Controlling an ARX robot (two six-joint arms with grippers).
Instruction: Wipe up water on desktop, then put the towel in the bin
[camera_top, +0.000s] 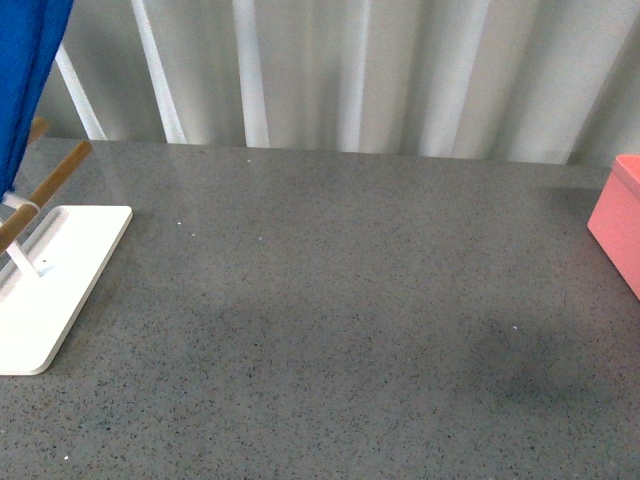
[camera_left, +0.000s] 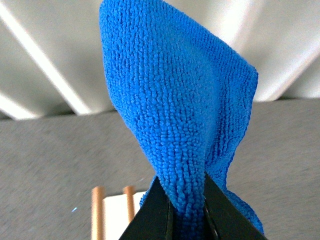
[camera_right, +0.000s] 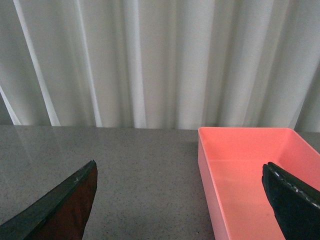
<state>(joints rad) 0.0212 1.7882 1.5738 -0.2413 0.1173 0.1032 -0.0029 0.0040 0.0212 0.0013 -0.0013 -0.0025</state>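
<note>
The bright blue fluffy towel (camera_left: 175, 110) hangs bunched between the black jaws of my left gripper (camera_left: 187, 200), which is shut on it. In the front view the towel (camera_top: 25, 70) shows at the top left corner, held up above the desktop (camera_top: 340, 280). The salmon-pink bin (camera_right: 250, 175) stands empty on the dark grey speckled desktop (camera_right: 135, 175); its corner shows at the far right edge of the front view, bin (camera_top: 620, 225). My right gripper (camera_right: 180, 200) is open, its fingers spread wide, one over the desktop and one over the bin. Neither arm appears in the front view.
A white flat rack base (camera_top: 50, 290) with wooden rods (camera_top: 55, 180) sits at the left of the desktop, below the towel; the rods (camera_left: 97, 212) also show in the left wrist view. A pale pleated curtain (camera_top: 350, 70) closes the far side.
</note>
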